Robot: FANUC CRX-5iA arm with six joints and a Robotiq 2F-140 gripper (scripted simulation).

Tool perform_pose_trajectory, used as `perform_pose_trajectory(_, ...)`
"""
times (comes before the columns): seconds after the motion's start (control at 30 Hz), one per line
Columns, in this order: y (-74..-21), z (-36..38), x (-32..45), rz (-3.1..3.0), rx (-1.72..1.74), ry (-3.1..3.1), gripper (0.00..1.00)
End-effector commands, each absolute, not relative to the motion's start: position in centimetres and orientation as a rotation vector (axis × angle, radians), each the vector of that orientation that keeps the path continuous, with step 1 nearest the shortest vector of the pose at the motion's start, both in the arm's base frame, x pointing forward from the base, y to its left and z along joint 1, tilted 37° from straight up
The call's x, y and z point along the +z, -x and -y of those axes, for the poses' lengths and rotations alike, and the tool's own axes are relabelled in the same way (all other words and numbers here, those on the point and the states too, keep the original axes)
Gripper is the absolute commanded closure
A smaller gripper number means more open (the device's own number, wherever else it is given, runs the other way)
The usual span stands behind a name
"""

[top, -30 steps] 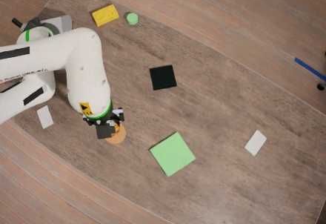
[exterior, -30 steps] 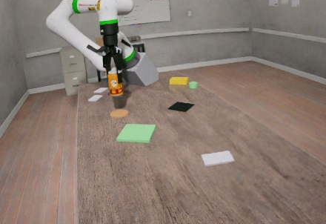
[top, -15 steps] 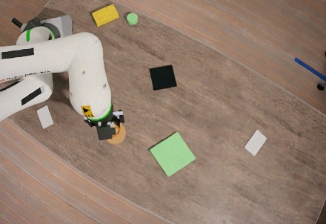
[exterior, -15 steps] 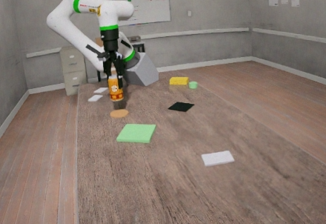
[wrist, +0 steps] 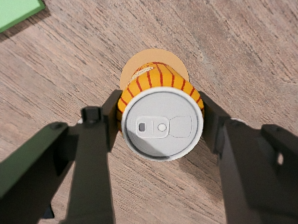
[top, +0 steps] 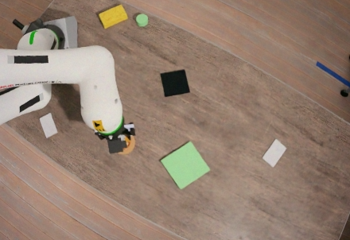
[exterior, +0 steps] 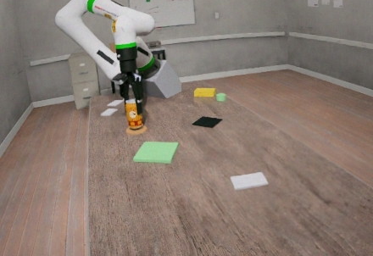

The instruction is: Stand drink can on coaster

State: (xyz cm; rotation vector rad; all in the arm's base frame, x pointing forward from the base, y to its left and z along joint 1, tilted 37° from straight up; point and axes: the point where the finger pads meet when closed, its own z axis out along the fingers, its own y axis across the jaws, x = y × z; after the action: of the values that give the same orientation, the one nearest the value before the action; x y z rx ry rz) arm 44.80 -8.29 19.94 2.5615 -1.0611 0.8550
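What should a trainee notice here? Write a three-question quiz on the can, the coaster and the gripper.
1. True or false: the gripper is shut on the drink can.
2. Which flat thing lies nearest the round cork coaster? A) black square B) green square pad C) yellow sponge
3. In the wrist view, is the can upright or on its side?

Key
1. True; a finger presses on each side of it.
2. B
3. Upright: its silver lid faces the camera, with the coaster showing beyond it.

The wooden table (exterior: 297,212) carries a cork coaster (exterior: 136,130), green pad (exterior: 156,152), black square (exterior: 207,121) and sponge (exterior: 204,92).
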Motion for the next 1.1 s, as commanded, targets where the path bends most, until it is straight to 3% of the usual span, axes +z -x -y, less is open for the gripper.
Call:
perform_pose_trajectory(0.0, -45.06, 8.46, 19.63, 1.061, 0.857, -2.562, 0.90)
perform_pose_trajectory(0.63, -45.31, 8.73, 19.10, 1.061, 0.856, -2.562, 0.90)
perform_pose_trajectory(0.67, -45.31, 8.73, 19.10, 1.061, 0.856, -2.562, 0.00)
perform_pose_trajectory(1.07, -45.31, 8.73, 19.10, 1.061, 0.856, -2.562, 0.00)
